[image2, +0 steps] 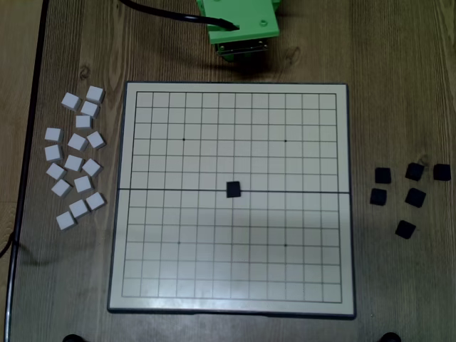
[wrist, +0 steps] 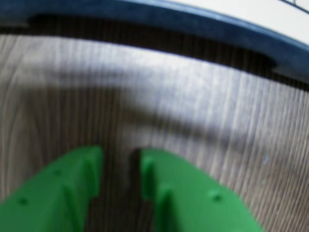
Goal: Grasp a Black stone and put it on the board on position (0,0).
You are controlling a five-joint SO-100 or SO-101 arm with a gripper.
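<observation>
**Stone placed, arm withdrawn**

You have the Black stone (image2: 233,189) sitting on the board (image2: 335,299) at its centre, on the middle seam, so position (0,0) looks filled. Your gripper (wrist: 120,169) hangs over bare table beyond the board's frame, fingers slightly parted, holding nothing. Judging from this, nothing remains but parking the arm.

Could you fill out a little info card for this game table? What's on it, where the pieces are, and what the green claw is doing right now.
board: cream grid board, dark frame, seam across the middle
black stone on board: one, on the central seam
spare black stones: six on the table to the right, overhead view
white stones: loose cluster left of the board
claw: green, empty, jaws slightly apart, over bare wood beyond the board's top edge
table: wood grain
</observation>
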